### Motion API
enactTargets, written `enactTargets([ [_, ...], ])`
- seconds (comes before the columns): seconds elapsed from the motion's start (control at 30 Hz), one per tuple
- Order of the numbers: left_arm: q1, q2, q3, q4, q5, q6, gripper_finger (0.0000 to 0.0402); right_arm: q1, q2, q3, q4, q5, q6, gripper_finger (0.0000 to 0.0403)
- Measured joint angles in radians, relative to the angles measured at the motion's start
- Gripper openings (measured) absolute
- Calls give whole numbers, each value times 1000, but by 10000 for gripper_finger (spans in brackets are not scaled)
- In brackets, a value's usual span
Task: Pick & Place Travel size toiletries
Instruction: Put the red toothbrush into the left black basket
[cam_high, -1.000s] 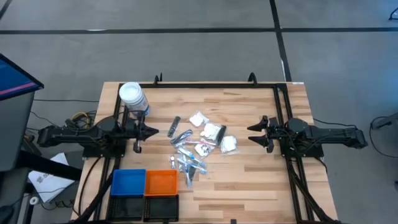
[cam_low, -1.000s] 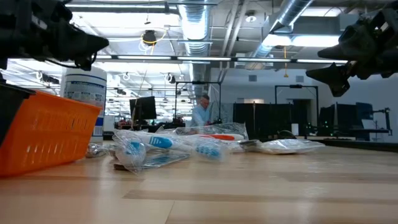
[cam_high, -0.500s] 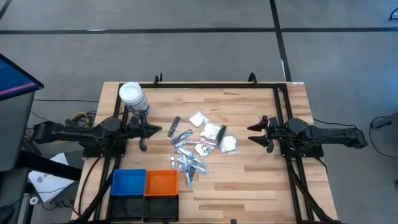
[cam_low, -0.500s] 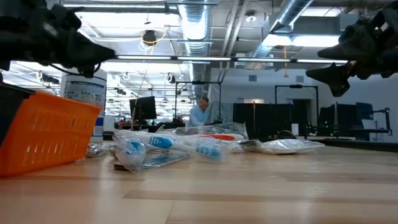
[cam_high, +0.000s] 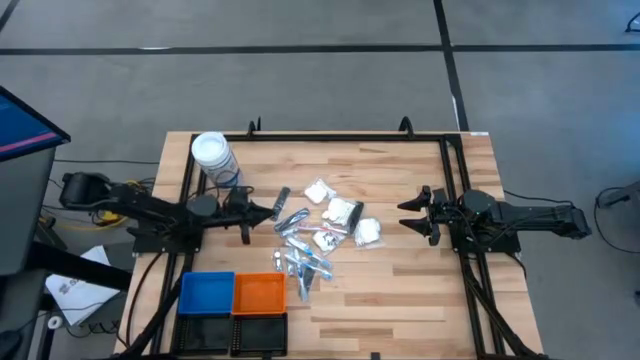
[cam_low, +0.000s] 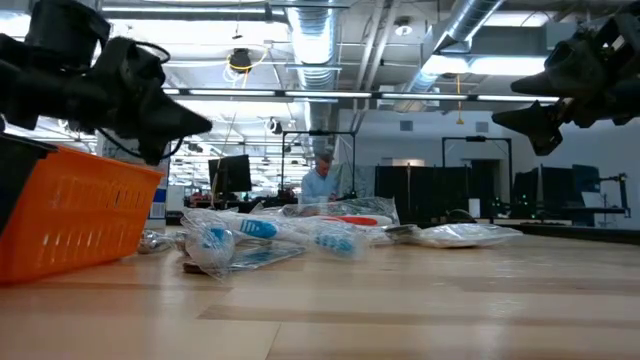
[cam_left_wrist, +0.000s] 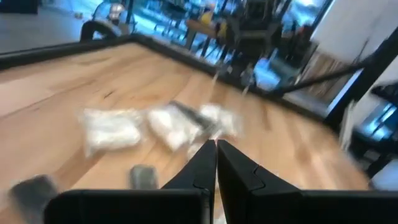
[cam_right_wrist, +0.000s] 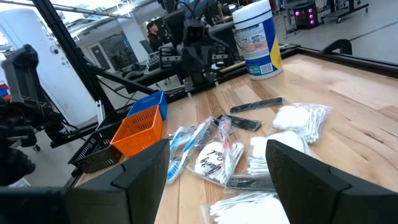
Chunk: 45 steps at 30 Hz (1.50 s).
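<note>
high view: left gripper (cam_high: 268, 211), fingers together, sits just beside the toiletries pile (cam_high: 318, 235), nearer than the spread-open right gripper (cam_high: 408, 216).

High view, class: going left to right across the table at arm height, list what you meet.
Left gripper → pile of toiletries → right gripper.

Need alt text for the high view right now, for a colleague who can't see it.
Overhead view of a wooden table: the left tool, shut, reaches toward a central pile of small clear-wrapped toiletries; the right tool waits open at the right. A white-lidded opaque tub stands far left; blue, orange and black square trays sit at the near-left edge.
</note>
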Motion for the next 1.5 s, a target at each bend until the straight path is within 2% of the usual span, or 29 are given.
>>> enactTargets([
  [0.17, 0, 81, 46, 329, -3, -131, 8, 0, 0, 0, 0, 0, 0, 260],
  [0.27, 0, 72, 76, 441, -3, -92, 8, 0, 0, 0, 0, 0, 0, 260],
  [0.4, 0, 31, 78, 447, -2, 29, 8, 0, 0, 0, 0, 0, 0, 260],
  [0.7, 0, -31, 78, 449, 62, -47, 8, 0, 0, 0, 0, 0, 0, 260],
  [0.87, -2, -79, 87, 460, 238, 106, 8, 0, 0, 0, 0, 0, 0, 260],
  [1.0, 2, -101, 94, 461, 246, 138, 8, -4, 0, 0, 20, 12, -52, 260],
  [1.17, 13, -113, 145, 469, 243, 135, 8, -33, 0, 6, 205, 70, -184, 260],
  [1.4, -14, -125, 209, 490, 240, 137, 8, -50, 0, 16, 586, 72, -248, 260],
  [1.5, -14, -133, 270, 506, 268, 169, 8, -50, 0, 16, 734, 72, -353, 260],
])
